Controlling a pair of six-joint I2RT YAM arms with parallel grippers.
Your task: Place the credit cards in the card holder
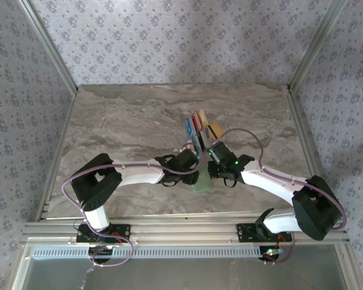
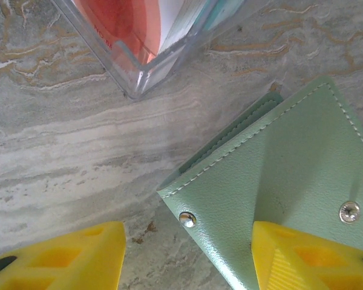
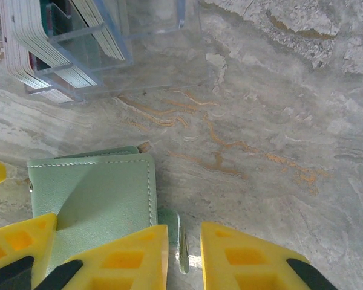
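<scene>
Card holder [image 3: 97, 193], pale sage green, lies flat on the marble table [image 3: 278, 121] near the clear rack [image 2: 139, 72] holding the upright credit cards [image 1: 199, 125]. The left gripper [image 2: 184, 235] stands wide, one finger over the holder. The right gripper [image 3: 184, 241] is narrow astride the holder's flap edge; whether it pinches cannot be told.

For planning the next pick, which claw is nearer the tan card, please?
Right. The right claw sits just in front of the tan card; the left claw lies farther left.
</scene>
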